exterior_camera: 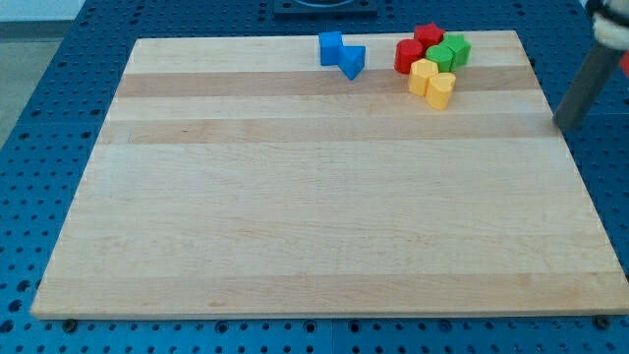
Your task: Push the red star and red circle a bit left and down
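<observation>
The red star [428, 35] sits near the board's top edge, right of centre. The red circle [408, 55] lies just below and left of it, touching the cluster. Two green blocks [448, 52] press against their right side, and two yellow blocks [432, 82] sit just below. My tip [558, 126] is at the board's right edge, well to the right of and below the cluster, touching no block. The rod slants up toward the view's top right corner.
Two blue blocks [341, 54] lie together left of the cluster near the top edge. The wooden board [295, 216] rests on a blue perforated table [39, 147].
</observation>
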Motion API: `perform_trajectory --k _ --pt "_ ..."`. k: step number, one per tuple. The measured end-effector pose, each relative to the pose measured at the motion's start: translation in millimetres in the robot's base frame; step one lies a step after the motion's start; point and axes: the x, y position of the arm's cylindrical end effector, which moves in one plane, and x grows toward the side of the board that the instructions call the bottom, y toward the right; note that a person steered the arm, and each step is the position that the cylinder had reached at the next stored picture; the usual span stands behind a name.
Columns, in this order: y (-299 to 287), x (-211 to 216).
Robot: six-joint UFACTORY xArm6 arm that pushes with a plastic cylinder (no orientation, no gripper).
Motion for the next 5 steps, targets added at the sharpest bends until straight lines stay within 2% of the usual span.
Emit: perform_trajectory --k 1,2,3,4,5 --pt "-4.3 -95.3" --pt "-45.9 -155.8" --pt "-54.9 -165.6" --pt "-117.2 -165.0" --pt "-151.0 -164.9"
